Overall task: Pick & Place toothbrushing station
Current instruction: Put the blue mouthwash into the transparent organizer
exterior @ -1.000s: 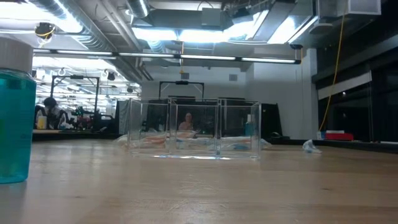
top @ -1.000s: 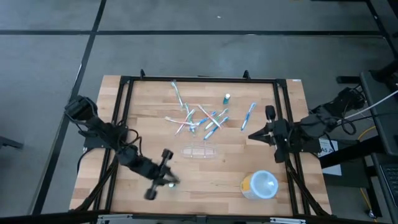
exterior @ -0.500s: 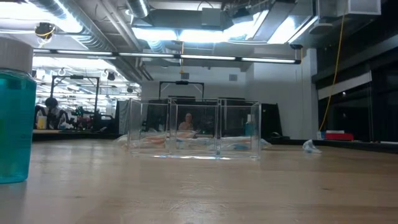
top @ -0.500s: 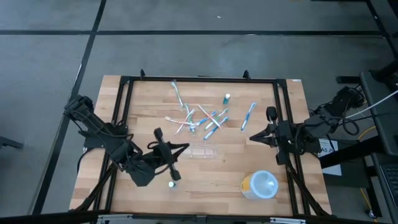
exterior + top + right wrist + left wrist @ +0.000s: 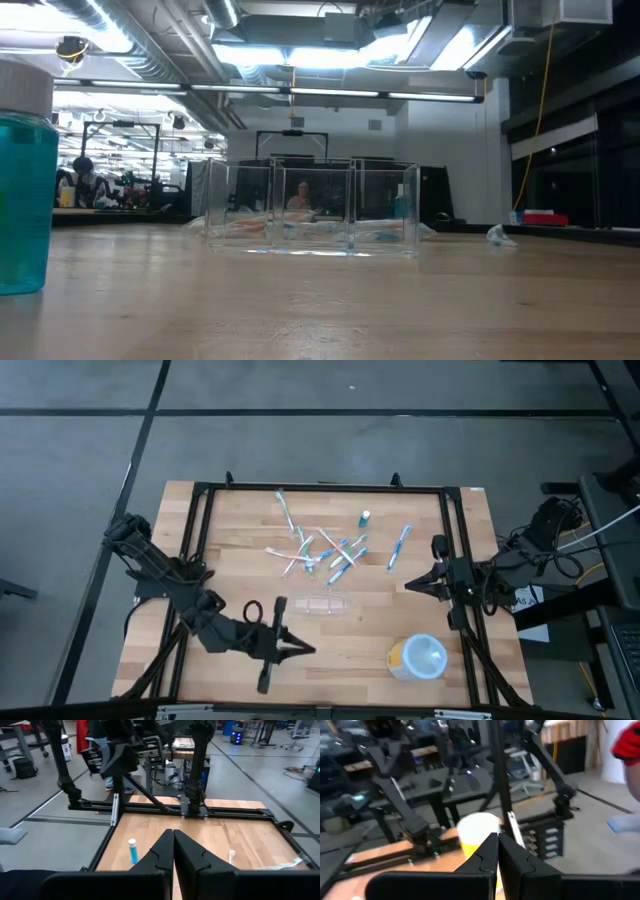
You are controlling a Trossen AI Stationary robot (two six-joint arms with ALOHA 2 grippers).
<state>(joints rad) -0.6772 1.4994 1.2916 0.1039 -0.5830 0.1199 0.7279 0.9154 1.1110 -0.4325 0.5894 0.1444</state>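
The clear plastic holder (image 5: 325, 603) stands on its base at the middle of the wooden table; in the low view (image 5: 313, 215) it is upright and shows its compartments. My left gripper (image 5: 308, 652) is shut and empty, near the table's near edge. It is nearer than the holder and points toward the right edge; its fingers lie together in the left wrist view (image 5: 497, 836). My right gripper (image 5: 407, 585) is shut and empty to the right of the holder, pointing left; it also shows in the right wrist view (image 5: 173, 831).
A round white and yellow container (image 5: 418, 657) stands near the front right, ahead of my left gripper (image 5: 477, 832). Several toothbrushes (image 5: 320, 550) lie scattered beyond the holder, with a small blue tube (image 5: 365, 518) and one toothbrush (image 5: 400, 546) farther right. A teal bottle (image 5: 25, 190) stands close to the low camera.
My left gripper has swung round from the near left toward the holder, then come back toward the near edge; it now points toward the right edge. My right gripper has barely moved. The holder has not moved.
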